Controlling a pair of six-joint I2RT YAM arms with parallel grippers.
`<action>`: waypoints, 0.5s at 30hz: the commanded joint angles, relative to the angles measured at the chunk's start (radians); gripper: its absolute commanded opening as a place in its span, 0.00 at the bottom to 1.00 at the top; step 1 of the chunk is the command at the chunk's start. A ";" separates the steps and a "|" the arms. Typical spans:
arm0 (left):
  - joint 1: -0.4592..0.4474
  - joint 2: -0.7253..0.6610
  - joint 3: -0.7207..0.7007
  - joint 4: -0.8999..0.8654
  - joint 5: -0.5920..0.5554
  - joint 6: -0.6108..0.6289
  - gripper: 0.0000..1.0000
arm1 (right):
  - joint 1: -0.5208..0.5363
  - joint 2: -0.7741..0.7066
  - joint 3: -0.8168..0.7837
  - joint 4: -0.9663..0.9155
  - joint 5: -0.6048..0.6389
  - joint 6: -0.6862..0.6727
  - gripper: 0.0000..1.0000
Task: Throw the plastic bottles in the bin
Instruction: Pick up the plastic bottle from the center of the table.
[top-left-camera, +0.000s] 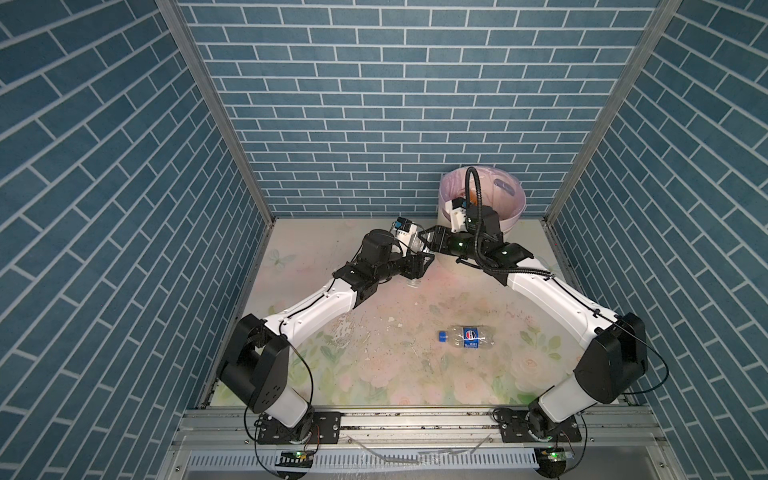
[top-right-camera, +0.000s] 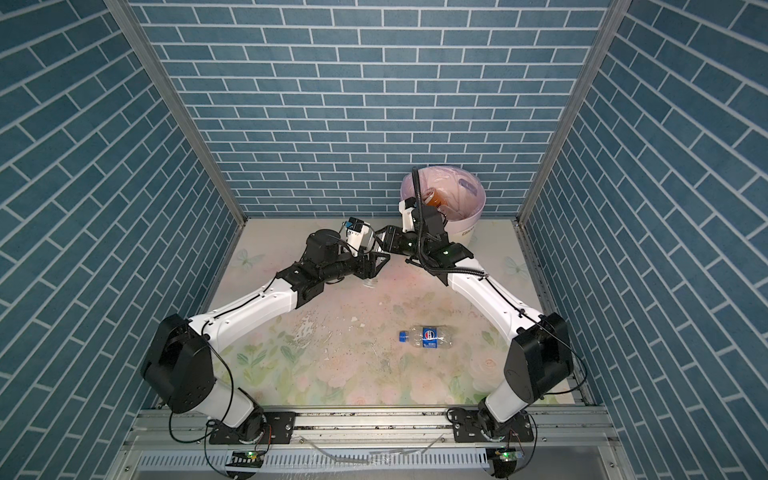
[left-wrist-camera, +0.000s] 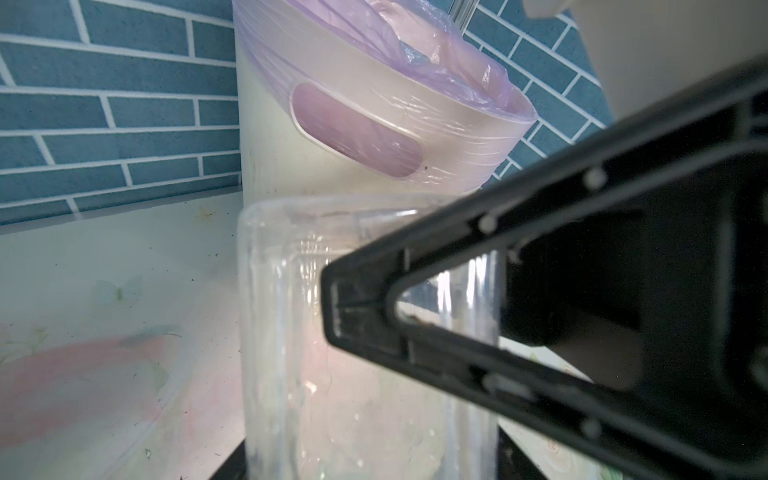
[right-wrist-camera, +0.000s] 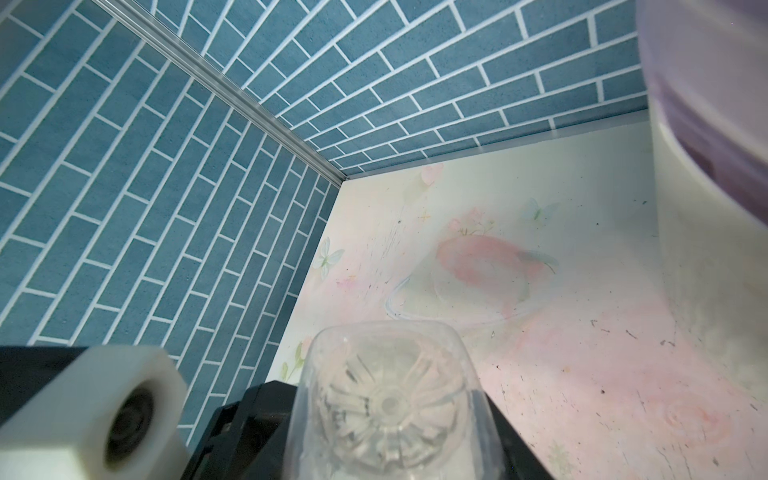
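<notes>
Looking down in both top views, I see a booth walled on three sides with blue brick-pattern panels (top-left-camera: 374, 104). Its table (top-left-camera: 374, 374) is printed with pale roses, scuffed and speckled. The bin (top-left-camera: 515, 214) stands in the far right corner with a brown bottle (top-right-camera: 435, 199) inside. A blue-labelled bottle (top-left-camera: 469, 336) lies on its side a little right of the table's middle. The left end effector (top-left-camera: 424, 262) and right end effector (top-left-camera: 430, 245) meet beside the bin on a clear bottle (top-left-camera: 413, 283).

In the left wrist view that bottle fills the middle, with the cream bin and its lilac bag behind. I cannot tell whether the left end effector presses it.

In the right wrist view the bottle's ribbed base sits between black fingers (right-wrist-camera: 266, 415) lying against both sides, so the right end effector is clamped on it.
</notes>
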 joint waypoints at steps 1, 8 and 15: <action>-0.001 -0.015 0.012 0.008 -0.005 0.006 0.76 | 0.002 0.004 0.053 0.008 0.006 0.004 0.37; 0.021 -0.046 0.001 -0.029 -0.028 0.003 0.84 | -0.016 -0.001 0.144 -0.105 0.062 -0.096 0.33; 0.033 -0.126 0.013 -0.103 -0.049 0.039 0.99 | -0.073 0.002 0.344 -0.275 0.164 -0.241 0.32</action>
